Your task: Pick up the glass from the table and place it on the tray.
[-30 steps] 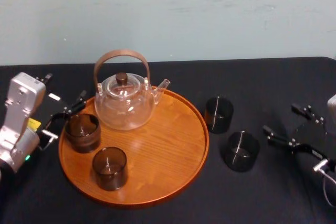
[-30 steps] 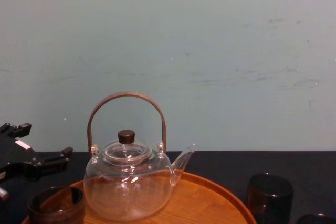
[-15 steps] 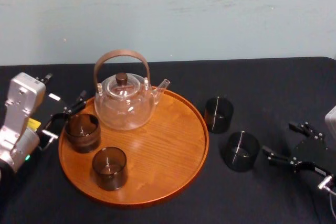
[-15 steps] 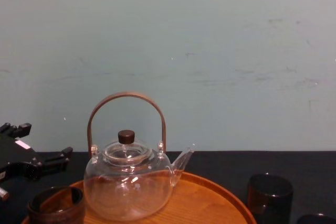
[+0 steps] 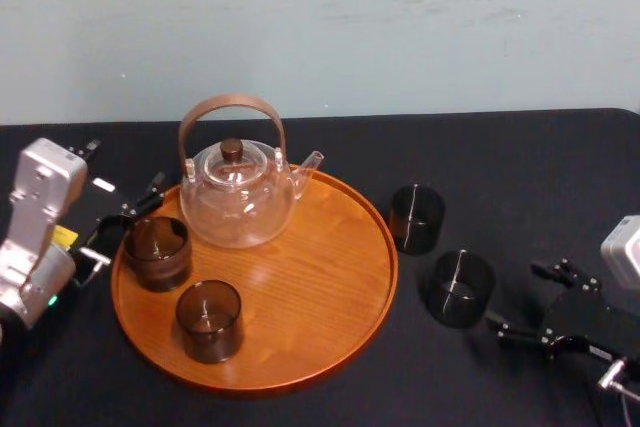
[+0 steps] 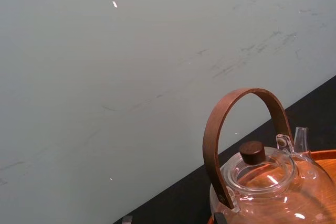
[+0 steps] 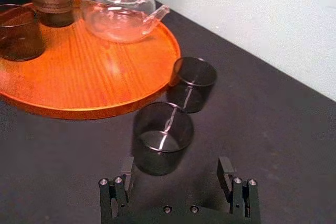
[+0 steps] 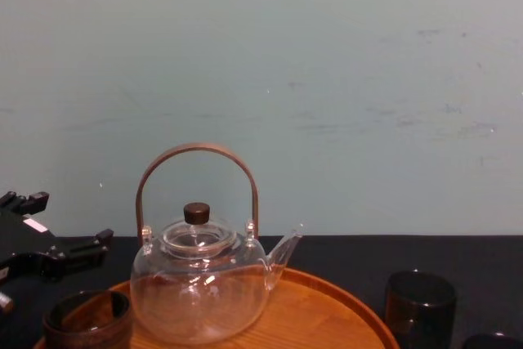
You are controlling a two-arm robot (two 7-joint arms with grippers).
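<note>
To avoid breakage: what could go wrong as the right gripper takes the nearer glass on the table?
1. The open right gripper sits just short of the nearer glass; overshooting could shove it into the farther glass behind.
2. On placing, it might clip the tray rim or the teapot.
The left gripper is parked at the tray's left.

Head: looked steeply down over the tray (image 5: 320, 277).
Chest: sat low and level, shared the teapot (image 8: 198, 292).
Right wrist: sat close behind right gripper (image 7: 176, 165), 2 glasses (image 7: 163, 137) ahead.
Left wrist: tilted, near teapot.
</note>
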